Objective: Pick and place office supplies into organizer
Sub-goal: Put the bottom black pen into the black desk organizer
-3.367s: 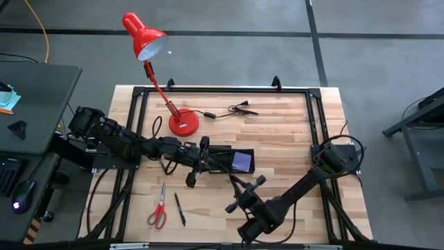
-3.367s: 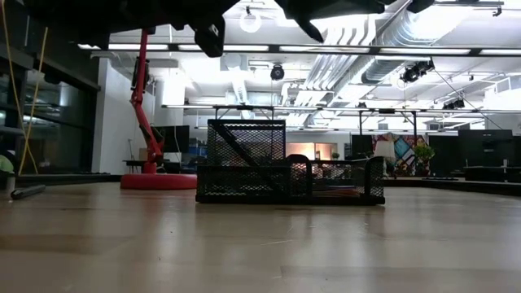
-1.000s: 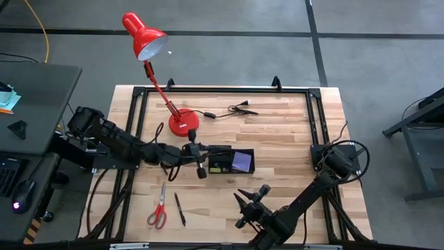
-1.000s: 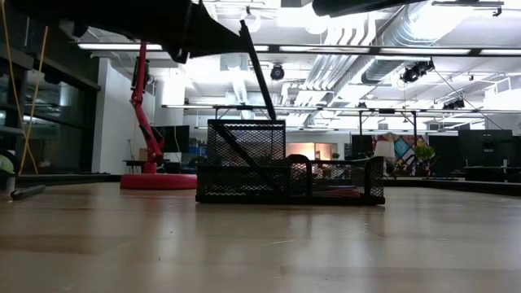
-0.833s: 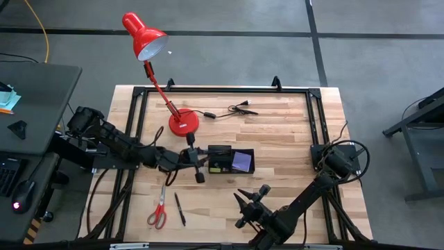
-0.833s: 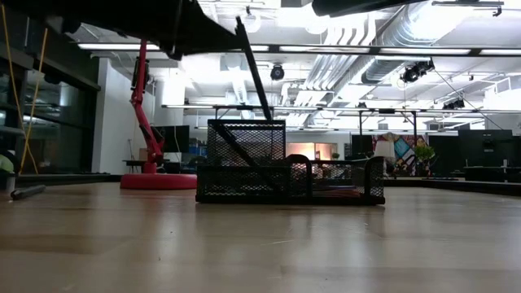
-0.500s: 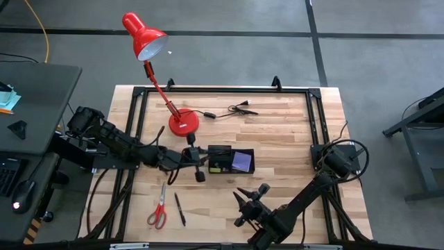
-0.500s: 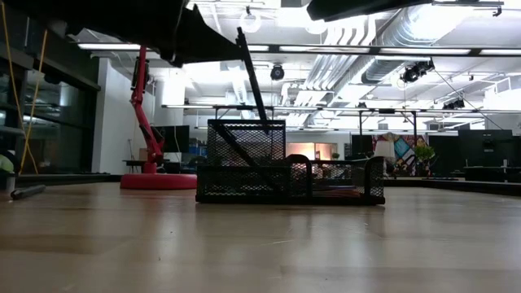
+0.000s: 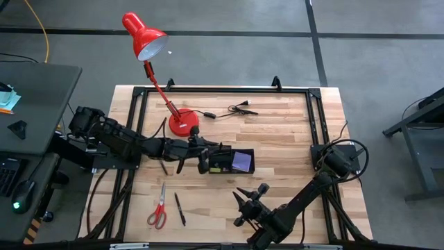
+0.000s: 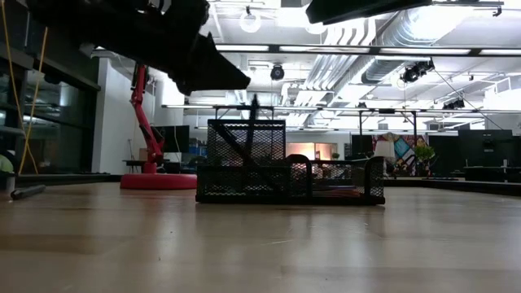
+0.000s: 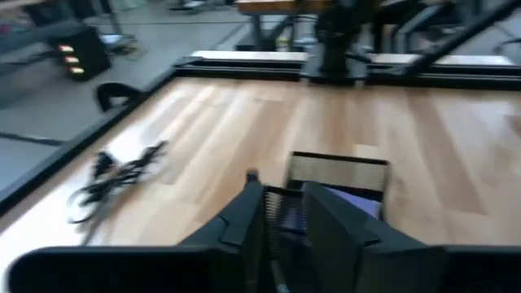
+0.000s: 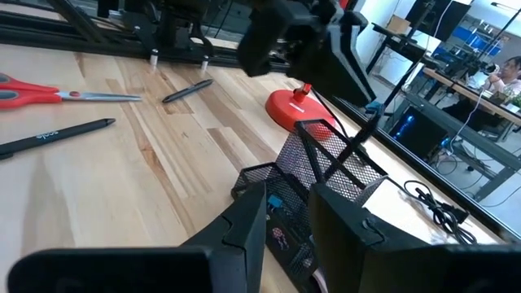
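The black mesh organizer stands mid-table, with a purple sticky pad in its low tray. A black pen stands in its tall compartment, only the top end showing. My left gripper hovers open at the organizer's left end, just above that pen and apart from it. My right gripper waits open over the near side. Red-handled scissors and a pen lie flat near the left front. No pink pad shows.
A red desk lamp stands left of centre toward the far edge, with a black cable and plug beside it. Another pen lies on the wood farther toward the left arm. A black frame borders the table.
My left gripper has moved toward the far edge and come down a little. The pen that slanted from its fingers over the tall compartment has dropped in; it now stands nearly upright with only its top end above the mesh, free of the fingers.
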### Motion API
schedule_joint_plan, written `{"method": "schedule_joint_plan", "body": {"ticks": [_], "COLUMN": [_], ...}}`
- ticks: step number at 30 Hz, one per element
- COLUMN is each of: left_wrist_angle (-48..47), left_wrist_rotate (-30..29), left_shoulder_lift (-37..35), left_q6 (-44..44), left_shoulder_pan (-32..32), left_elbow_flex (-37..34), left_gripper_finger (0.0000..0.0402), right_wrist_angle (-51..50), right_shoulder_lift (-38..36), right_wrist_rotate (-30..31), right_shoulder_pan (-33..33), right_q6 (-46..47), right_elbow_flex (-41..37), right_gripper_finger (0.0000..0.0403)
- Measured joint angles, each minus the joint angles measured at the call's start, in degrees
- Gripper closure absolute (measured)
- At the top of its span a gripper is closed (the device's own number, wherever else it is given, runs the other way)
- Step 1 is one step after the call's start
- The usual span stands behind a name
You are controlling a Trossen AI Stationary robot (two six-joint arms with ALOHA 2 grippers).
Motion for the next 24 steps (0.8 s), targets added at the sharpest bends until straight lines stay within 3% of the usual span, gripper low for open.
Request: {"method": "schedule_joint_plan", "body": {"ticks": [6, 10, 14, 24], "left_wrist_angle": [3.0, 5.5, 4.3, -2.3], "left_wrist_rotate": [2.3, 8.3, 13.2, 12.3], "left_shoulder_lift": [0.0, -0.3, -0.9, -0.9], "left_q6": [-0.5, -1.7, -3.4, -4.5], "left_shoulder_pan": [-0.9, -3.0, -6.9, -19.1], "left_elbow_flex": [0.0, 0.0, 0.0, 0.0], "left_gripper_finger": [0.0241, 0.0215, 0.0213, 0.0229], "right_wrist_angle": [0.0, -0.1, -2.8, -3.2], "right_shoulder_lift": [0.0, 0.0, 0.1, 0.2], "right_wrist_rotate": [0.0, 0.0, -0.5, -8.4], "right_shoulder_pan": [0.0, 0.0, -0.4, -2.9], "right_q6": [0.0, 0.0, -0.1, 3.0], "right_elbow_flex": [0.0, 0.0, 0.0, 0.0], "right_gripper_finger": [0.0316, 0.0316, 0.0315, 0.0315]}}
